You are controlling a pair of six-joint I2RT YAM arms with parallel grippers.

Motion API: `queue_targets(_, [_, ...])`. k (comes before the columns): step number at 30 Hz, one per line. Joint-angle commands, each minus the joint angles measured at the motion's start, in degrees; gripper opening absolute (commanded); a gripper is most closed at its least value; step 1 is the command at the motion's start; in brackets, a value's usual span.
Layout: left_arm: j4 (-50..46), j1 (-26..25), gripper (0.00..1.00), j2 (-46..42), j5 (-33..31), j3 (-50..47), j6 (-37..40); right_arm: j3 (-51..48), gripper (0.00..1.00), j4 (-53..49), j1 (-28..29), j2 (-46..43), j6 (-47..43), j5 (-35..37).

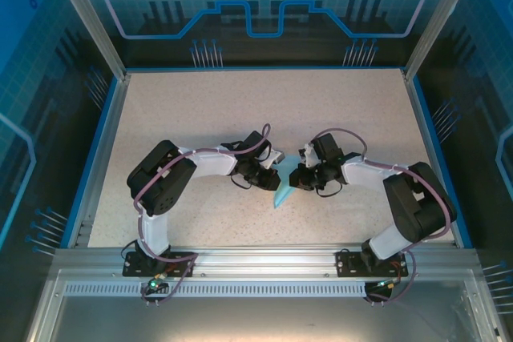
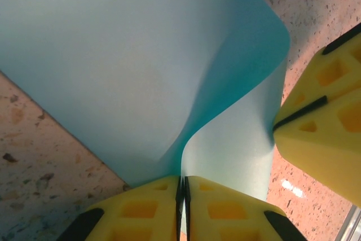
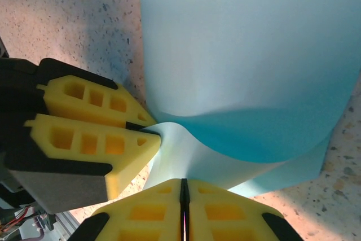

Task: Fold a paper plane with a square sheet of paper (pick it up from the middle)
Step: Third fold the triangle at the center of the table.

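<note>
1. The square sheet of paper (image 1: 283,190) is being pinched by the left end effector (image 2: 181,201) and the right end effector (image 3: 184,207), both clenched on it.
2. The sheet is being bowed between them, just above the desk (image 1: 200,118).
3. Its long axis is being judged as running near-to-far, with both arms equally near.

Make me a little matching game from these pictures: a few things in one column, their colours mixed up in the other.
Things:
1. sheet of paper
2. table
3. left end effector's fingers
4. cable on the left arm

Colours:
a. yellow
b. purple
c. light blue
d. speckled beige

Pairs: 1-c, 2-d, 3-a, 4-b.
</note>
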Motion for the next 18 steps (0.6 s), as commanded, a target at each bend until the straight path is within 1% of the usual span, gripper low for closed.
queue_targets(1, [-2.63, 0.29, 0.15, 1.48, -0.43, 1.34, 1.73, -1.05, 0.11, 0.89, 0.80, 1.14, 0.05, 0.10])
queue_targets(12, [-3.46, 0.27, 0.15, 1.23, -1.14, 1.56, 2.16, -0.95, 0.12, 0.27, 0.71, 3.98, -0.89, 2.49])
queue_targets(15, [-3.61, 0.28, 0.14, 0.80, -1.75, 1.70, 2.20, -1.40, 0.12, -0.16, 0.66, 4.13, -1.00, 4.05])
queue_targets(18, [-4.18, 0.28, 0.13, 0.96, -1.75, 2.03, 2.51, -1.67, 0.12, -0.35, 0.71, 4.03, -1.02, 4.06])
